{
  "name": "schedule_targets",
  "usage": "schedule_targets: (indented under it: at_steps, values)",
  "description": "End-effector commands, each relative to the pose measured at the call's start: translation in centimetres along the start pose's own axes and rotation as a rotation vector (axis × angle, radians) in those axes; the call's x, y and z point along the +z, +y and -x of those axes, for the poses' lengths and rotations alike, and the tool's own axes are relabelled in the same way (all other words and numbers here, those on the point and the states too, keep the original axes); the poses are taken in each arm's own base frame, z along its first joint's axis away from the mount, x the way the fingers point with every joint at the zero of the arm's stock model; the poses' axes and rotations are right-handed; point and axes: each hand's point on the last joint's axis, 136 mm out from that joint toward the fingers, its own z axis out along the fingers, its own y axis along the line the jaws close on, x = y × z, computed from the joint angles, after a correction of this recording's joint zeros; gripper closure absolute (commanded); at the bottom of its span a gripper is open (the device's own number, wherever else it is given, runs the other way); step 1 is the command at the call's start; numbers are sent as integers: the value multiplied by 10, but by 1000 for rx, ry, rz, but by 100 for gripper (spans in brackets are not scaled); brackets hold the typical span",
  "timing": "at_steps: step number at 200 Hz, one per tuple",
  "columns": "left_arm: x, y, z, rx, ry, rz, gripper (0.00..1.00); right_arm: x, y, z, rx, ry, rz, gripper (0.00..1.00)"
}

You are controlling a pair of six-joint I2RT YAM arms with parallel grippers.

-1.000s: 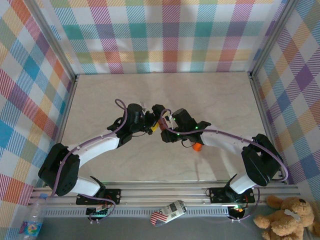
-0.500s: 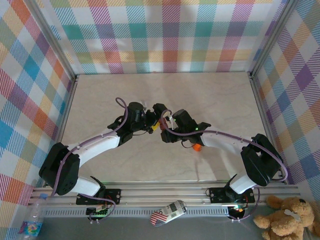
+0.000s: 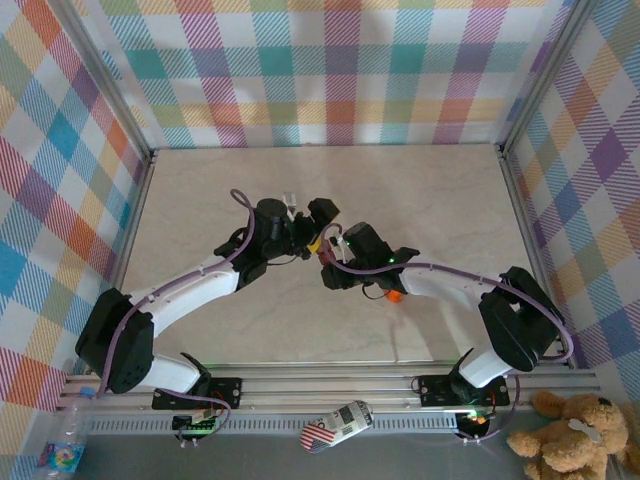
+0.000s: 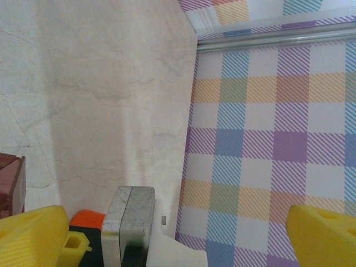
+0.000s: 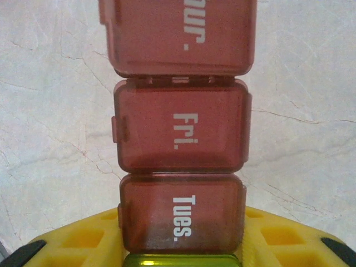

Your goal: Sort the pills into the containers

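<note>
Top view, step: right gripper (image 3: 328, 262) clamps the dark red-brown plastic strip of joined box containers (image 3: 321, 250) mid-table, probably steadying it; left gripper (image 3: 311, 228) hangs at its 11 o'clock.
Top view, next: likely a left-gripper retreat away from the strip.
Left wrist, tool: ribbed yellow fingers (image 4: 33, 233) spread wide, empty; strip (image 4: 11, 186) at 9 o'clock.
Right wrist, material: smooth translucent rounded-square lids, "Fri.", "Tues."; green end compartment (image 5: 178, 260) at 6 o'clock, pinched.

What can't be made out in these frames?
Right wrist: dark red plastic pill-box strip, top label cut by frame edge; closed lids hide contents.
Right wrist: its green end compartment, cut by bottom edge.
Top external: small orange object, mostly under right arm, unidentifiable.
</note>
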Motion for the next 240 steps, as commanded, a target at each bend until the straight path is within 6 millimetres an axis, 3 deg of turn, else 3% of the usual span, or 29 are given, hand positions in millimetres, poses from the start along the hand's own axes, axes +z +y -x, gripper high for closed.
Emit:
schedule_targets:
  at_steps: [1, 55, 89, 119, 173, 206, 240]
  values:
    - [-17, -6, 4, 42, -61, 17, 0, 5, -1, -11, -3, 30, 0, 57]
    - [-67, 51, 31, 109, -243, 249, 0, 11, -7, -22, -67, 79, -17, 55]
    - [-99, 103, 47, 80, -337, 416, 0, 27, -7, -28, -116, 149, -8, 53]
    - [-110, 140, 48, 32, -350, 476, 0, 45, -7, -35, -146, 202, -25, 52]
    - [-121, 160, 45, 73, -332, 561, 0, 60, -8, -54, -212, 274, -107, 44]
    - [-118, 158, 44, 75, -324, 549, 0, 55, -18, -61, -217, 293, -178, 30]
    - [-116, 154, 46, 95, -314, 553, 0, 45, -30, -67, -199, 301, -246, 27]
